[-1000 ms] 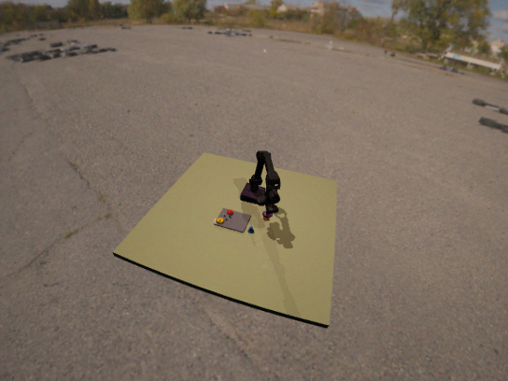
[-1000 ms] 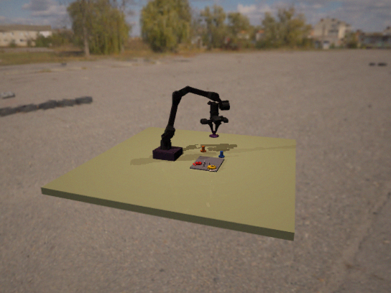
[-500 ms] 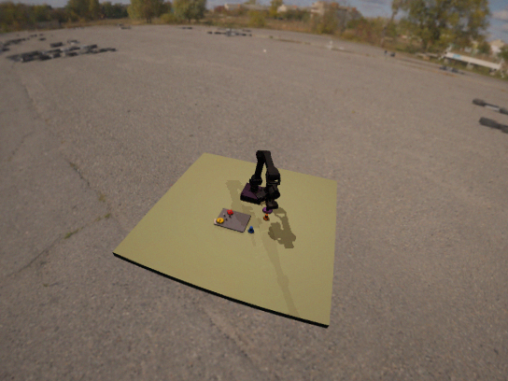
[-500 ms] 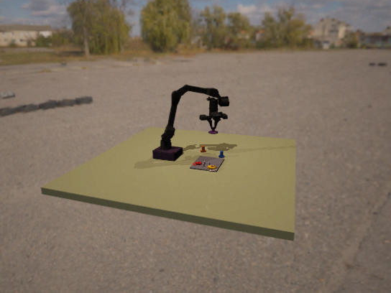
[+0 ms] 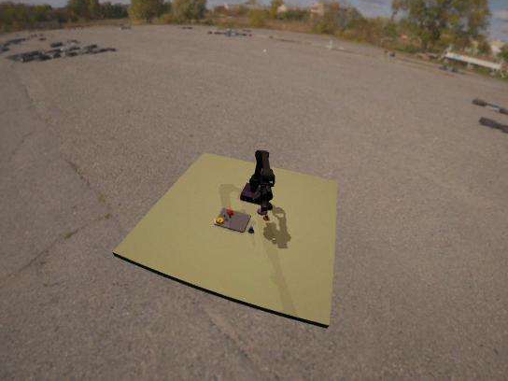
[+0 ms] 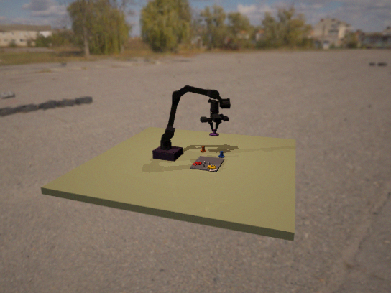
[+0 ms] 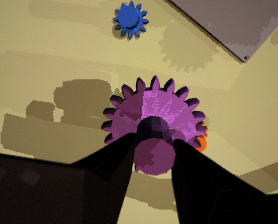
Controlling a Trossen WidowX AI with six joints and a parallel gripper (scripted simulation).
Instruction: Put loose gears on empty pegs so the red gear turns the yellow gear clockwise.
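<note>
My gripper (image 6: 214,131) (image 7: 154,144) is shut on the stem of a large purple gear (image 5: 261,212) (image 6: 214,134) (image 7: 170,107) and holds it level, high above the table. The grey board (image 5: 238,221) (image 6: 212,159) (image 7: 232,30) bears a red gear (image 5: 230,212) (image 6: 198,163) and a yellow gear (image 5: 219,220) (image 6: 211,166), with short empty pegs between them. A blue gear (image 5: 251,230) (image 6: 221,154) (image 7: 130,19) stands on the table close to the board. An orange gear (image 5: 266,218) (image 6: 203,149) (image 7: 203,144) stands farther from it, mostly hidden under the purple gear in the wrist view.
The arm's dark base (image 5: 249,193) (image 6: 167,154) stands on the olive table top (image 5: 187,249) (image 6: 144,192), behind the board in the top view. The arm's shadow falls on the table beyond the blue and orange gears.
</note>
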